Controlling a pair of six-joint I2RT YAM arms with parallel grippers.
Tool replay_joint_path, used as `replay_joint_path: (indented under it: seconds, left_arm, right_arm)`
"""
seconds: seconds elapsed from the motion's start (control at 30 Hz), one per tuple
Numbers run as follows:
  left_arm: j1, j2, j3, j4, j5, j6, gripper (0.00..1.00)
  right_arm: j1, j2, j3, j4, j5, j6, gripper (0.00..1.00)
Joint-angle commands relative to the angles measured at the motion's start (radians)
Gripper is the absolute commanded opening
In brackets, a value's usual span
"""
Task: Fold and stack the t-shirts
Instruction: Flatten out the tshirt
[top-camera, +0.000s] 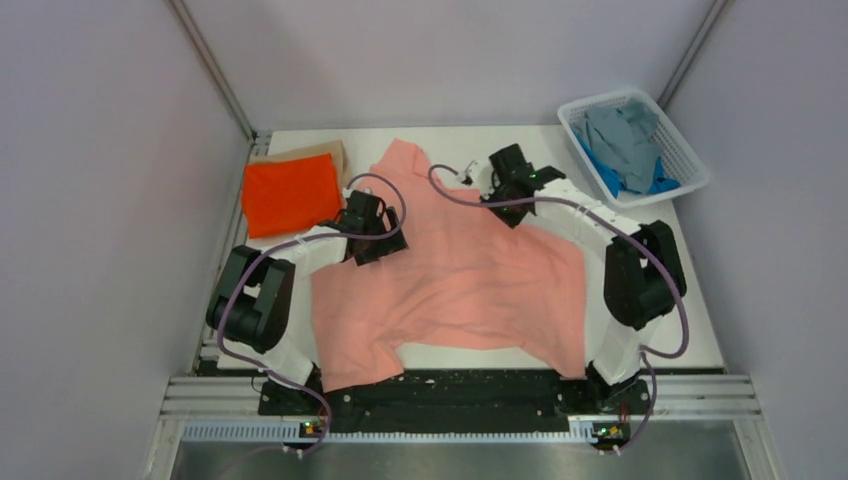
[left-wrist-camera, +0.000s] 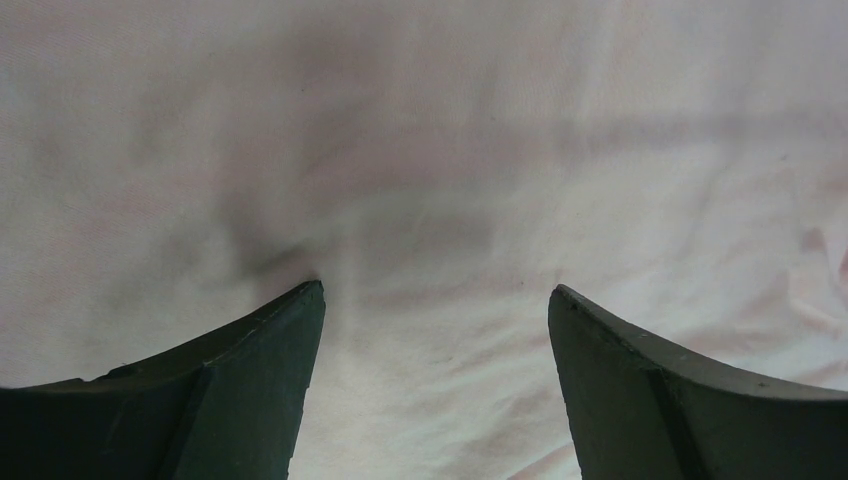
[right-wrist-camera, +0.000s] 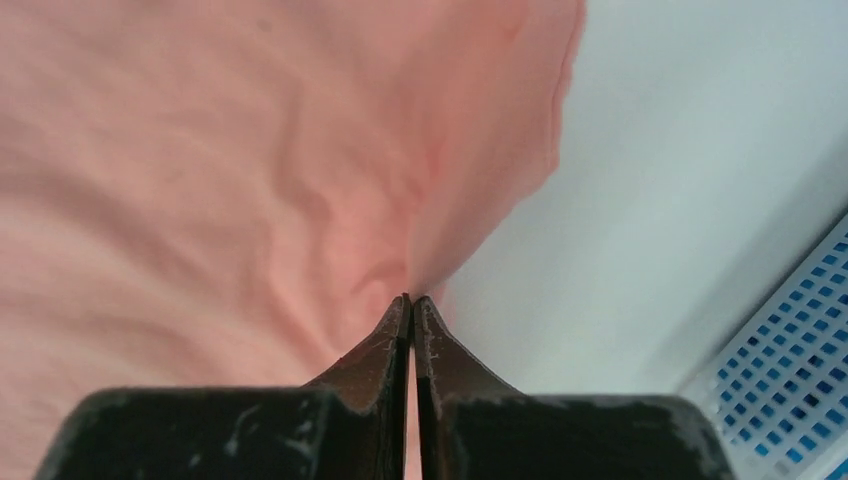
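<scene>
Right hand (right-wrist-camera: 408, 298) fingers together, clamped on a pucker at the edge of the salmon pink t-shirt (top-camera: 470, 280); only the right wrist view shows this pinch. Left hand (left-wrist-camera: 437, 290) fingers apart, low over the same cloth, contact unclear. Top view: shirt spread mid-bench, wrinkled, between both arms. Folded orange t-shirt (top-camera: 290, 193) at far left on top of a tan t-shirt (top-camera: 330, 150). Grey t-shirt (top-camera: 620, 140) and blue t-shirt (top-camera: 605, 172) bunched in white mesh basket (top-camera: 690, 160), far right corner. Bench (top-camera: 500, 135) white, pale walls (top-camera: 100, 200) around.
</scene>
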Motion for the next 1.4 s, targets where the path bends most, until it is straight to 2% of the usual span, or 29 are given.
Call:
replay_joint_path:
  seconds: [0.0,0.07,0.1,0.2,0.3,0.43,0.5,0.6,0.67,0.73,0.9,1.0,1.1,1.2,1.37]
  left_arm:
    - [0.002,-0.028,-0.03,-0.011,0.009,-0.005,0.87]
    - [0.003,-0.026,-0.031,-0.005,0.013,-0.003,0.87]
    - [0.002,-0.024,-0.031,-0.002,0.013,-0.003,0.87]
    - [0.002,-0.009,-0.029,0.022,0.028,-0.003,0.87]
    - [0.003,-0.011,-0.023,0.018,0.036,0.002,0.87]
    - [0.004,-0.03,-0.051,0.027,0.025,0.001,0.87]
    - [0.003,-0.026,-0.046,0.013,0.019,0.002,0.87]
    - [0.005,-0.022,-0.042,0.011,0.015,-0.002,0.87]
    - [0.005,-0.023,-0.044,0.012,0.015,-0.005,0.87]
    - [0.005,-0.024,-0.044,0.007,0.013,-0.005,0.87]
    - [0.006,-0.045,-0.066,-0.003,-0.012,-0.007,0.87]
    - [0.005,-0.051,-0.075,-0.003,-0.011,-0.008,0.87]
    - [0.004,-0.056,-0.077,0.0,-0.007,-0.008,0.87]
    - [0.006,-0.068,-0.088,0.009,-0.005,-0.008,0.87]
    - [0.005,-0.069,-0.088,0.008,-0.009,-0.006,0.87]
  right_arm:
    - [0.203,-0.068,-0.111,-0.012,0.262,0.247,0.04]
    - [0.324,-0.058,-0.183,-0.013,0.415,0.425,0.01]
    - [0.392,-0.052,-0.221,-0.005,0.441,0.465,0.01]
    - [0.584,-0.017,-0.273,0.086,0.476,0.493,0.0]
    - [0.672,-0.02,-0.241,0.143,0.527,0.569,0.0]
    - [0.675,-0.098,-0.291,0.254,0.504,0.589,0.36]
    - [0.675,-0.142,-0.308,0.269,0.51,0.604,0.46]
    - [0.674,-0.25,-0.357,0.323,0.542,0.618,0.58]
    - [0.66,-0.343,-0.426,0.38,0.568,0.655,0.78]
    - [0.588,-0.449,-0.498,0.403,0.514,0.734,0.87]
    - [0.383,-0.642,-0.651,0.372,0.303,0.94,0.88]
    - [0.324,-0.754,-0.763,0.396,0.222,0.991,0.92]
    - [0.284,-0.838,-0.851,0.4,0.204,1.055,0.94]
    - [0.244,-0.873,-0.912,0.405,0.107,1.086,0.94]
    - [0.202,-0.849,-0.966,0.446,0.057,1.106,0.94]
